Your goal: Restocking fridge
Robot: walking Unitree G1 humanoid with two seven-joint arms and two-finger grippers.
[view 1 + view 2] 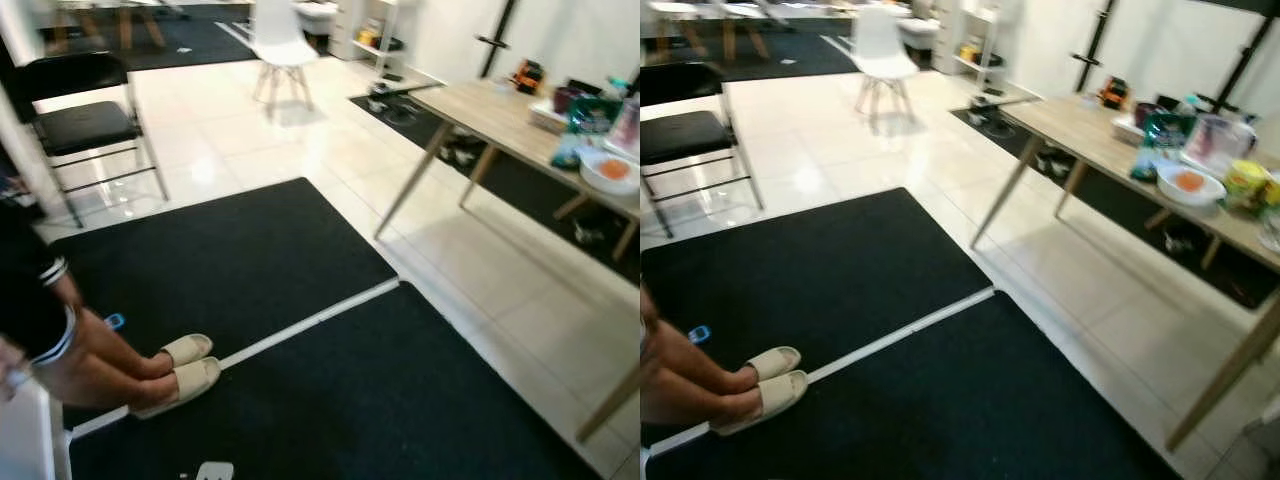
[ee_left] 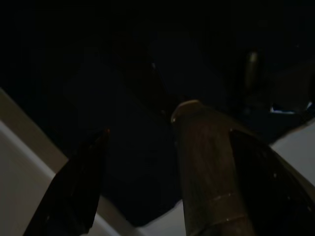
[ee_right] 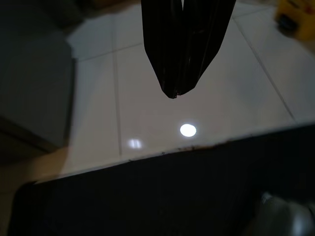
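A wooden table (image 1: 1090,140) at the right carries groceries: a white bowl of something orange (image 1: 1188,183), a green bag (image 1: 1160,135), a yellow tub (image 1: 1245,185) and a clear jug (image 1: 1210,135). The left wrist view is very dark; my left gripper (image 2: 142,120) hangs with its two black fingers apart and a dark rounded object visible between them, over a dark surface beside a white edge. My right gripper (image 3: 172,93) hangs shut and empty above white tiles, at the edge of a black mat.
A person's bare legs in beige slippers (image 1: 185,365) rest on the black mats (image 1: 240,260) at the left. A black folding chair (image 1: 85,120) and a white chair (image 1: 280,45) stand farther back. White tiled floor (image 1: 300,140) runs between the mats and the table.
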